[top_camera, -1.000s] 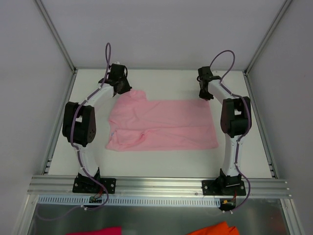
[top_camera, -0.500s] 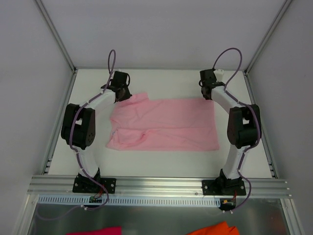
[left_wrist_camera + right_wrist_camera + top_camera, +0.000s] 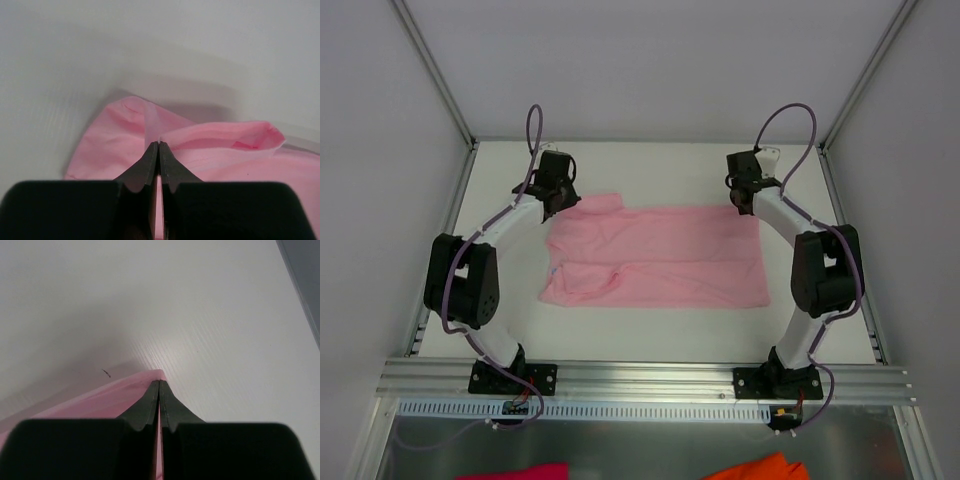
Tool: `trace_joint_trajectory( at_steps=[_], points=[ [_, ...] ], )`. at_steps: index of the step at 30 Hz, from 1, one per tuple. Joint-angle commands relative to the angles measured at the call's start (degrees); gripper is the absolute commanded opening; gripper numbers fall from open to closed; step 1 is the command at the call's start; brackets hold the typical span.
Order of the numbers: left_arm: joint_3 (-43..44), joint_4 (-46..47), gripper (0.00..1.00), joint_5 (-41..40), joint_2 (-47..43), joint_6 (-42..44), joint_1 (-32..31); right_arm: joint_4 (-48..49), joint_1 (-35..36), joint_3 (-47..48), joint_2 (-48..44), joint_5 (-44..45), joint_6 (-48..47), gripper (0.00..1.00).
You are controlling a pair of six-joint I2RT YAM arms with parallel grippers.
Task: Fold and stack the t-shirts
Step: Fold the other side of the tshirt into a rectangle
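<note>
A light pink t-shirt [image 3: 655, 255] lies spread on the white table, folded into a rough rectangle with a sleeve at the far left. My left gripper [image 3: 560, 199] is shut on the shirt's far left edge; in the left wrist view the black fingers [image 3: 159, 145] pinch a raised fold of pink cloth [image 3: 110, 145]. My right gripper [image 3: 744, 203] is shut on the far right corner; in the right wrist view the fingers [image 3: 159, 383] clamp the pink corner [image 3: 100, 400].
The white table [image 3: 660, 170] runs to grey walls at the back and sides, with metal rails on each side. A magenta cloth scrap [image 3: 525, 471] and an orange cloth scrap [image 3: 760, 468] lie below the near rail.
Both grippers have stayed shut on the shirt's far edge, and the right one has risen a little. The left arm has swung outward to the left, and the shirt's far edge has shifted slightly.
</note>
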Motion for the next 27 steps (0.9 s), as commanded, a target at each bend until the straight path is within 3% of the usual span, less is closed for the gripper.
trace_joint_trajectory(
  at_steps=[1, 11, 27],
  points=[
    [-1.92, 1.58, 0.0, -2.28, -4.65, 0.29, -0.76, 0.92, 0.66, -2.53, -5.17, 3.7, 2.2, 0.01],
    [-6.4, 2.81, 0.0, -3.77, -8.08, 0.38, -1.37, 2.06, 3.82, -9.66, -11.41, 11.44, 5.27, 0.01],
    [-11.85, -1.85, 0.0, -10.1, -17.75, -1.03, -5.24, -11.38, 6.11, -9.05, -14.66, 13.11, 11.08, 0.01]
  ],
)
